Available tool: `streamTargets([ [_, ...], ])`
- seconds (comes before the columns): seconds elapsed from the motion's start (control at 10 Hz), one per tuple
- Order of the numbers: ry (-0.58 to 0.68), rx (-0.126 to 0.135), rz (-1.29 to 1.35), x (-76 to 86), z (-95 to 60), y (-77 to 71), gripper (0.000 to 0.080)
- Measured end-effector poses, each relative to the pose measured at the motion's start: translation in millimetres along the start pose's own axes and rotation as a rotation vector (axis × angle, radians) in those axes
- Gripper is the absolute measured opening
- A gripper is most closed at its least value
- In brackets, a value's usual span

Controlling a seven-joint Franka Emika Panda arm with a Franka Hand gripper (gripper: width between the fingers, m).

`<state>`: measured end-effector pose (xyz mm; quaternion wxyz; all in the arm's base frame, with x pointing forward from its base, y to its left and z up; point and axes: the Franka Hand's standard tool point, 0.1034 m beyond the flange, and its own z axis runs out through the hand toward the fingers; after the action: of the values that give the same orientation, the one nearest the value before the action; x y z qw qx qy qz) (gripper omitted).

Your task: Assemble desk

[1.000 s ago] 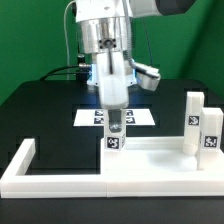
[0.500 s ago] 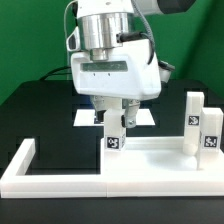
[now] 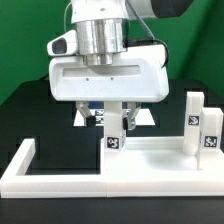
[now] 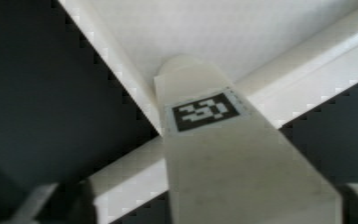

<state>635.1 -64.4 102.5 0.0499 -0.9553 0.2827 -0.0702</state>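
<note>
Your gripper (image 3: 116, 122) hangs straight down over the desk parts, wrist body filling the upper middle of the exterior view. Two dark fingers (image 3: 128, 120) reach down to a white leg (image 3: 114, 135) that stands upright with its square tag facing the camera. The fingers sit at either side of the leg's top, a wide gap between them, and are not yet closed onto it. Contact is partly hidden by the wrist housing, but the leg is not yet gripped.

The leg stands at the back rim of the tabletop (image 3: 150, 165), at about 11 o'clock from the slab's centre. The slab lies flat on the black table (image 3: 30, 110), inside the low white fence (image 3: 20, 160) that wraps its front and the side at 9 o'clock.

More legs (image 3: 198, 122) stand upright at 3 o'clock from the leg between the fingers, at the slab's far end, tags facing forward; you can't separate them cleanly from this angle.

The marker board (image 3: 85, 118) lies flat at 12 o'clock behind the leg between the fingers, partly covered by it and the gripper.

Wrist view: the leg (image 4: 220, 160) runs long down the frame, tag showing, across the tabletop (image 4: 194, 30) rim. Blurred fingertips (image 4: 25, 205) flank its near end.
</note>
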Motion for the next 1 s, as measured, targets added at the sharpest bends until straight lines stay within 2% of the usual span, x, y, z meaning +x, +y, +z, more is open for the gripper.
streamTargets([
  [0.1,-0.001,0.001,0.101,-0.3,0.2,-0.4,0.0354],
  [0.2,0.0,0.0,0.163,0.0,0.0,0.0,0.0354],
  [0.3,0.001,0.0,0.184,0.3,-0.1,0.7,0.0291],
  [0.5,0.001,-0.001,0.344,0.3,0.0,1.3,0.0291],
  [0.7,-0.045,-0.025,0.74,0.6,-1.1,0.8,0.0291],
  [0.8,-0.076,-0.023,0.938,-0.2,-0.1,0.7,0.0291],
  [1.0,-0.111,0.018,1.252,-1.3,1.5,0.1,0.0292],
])
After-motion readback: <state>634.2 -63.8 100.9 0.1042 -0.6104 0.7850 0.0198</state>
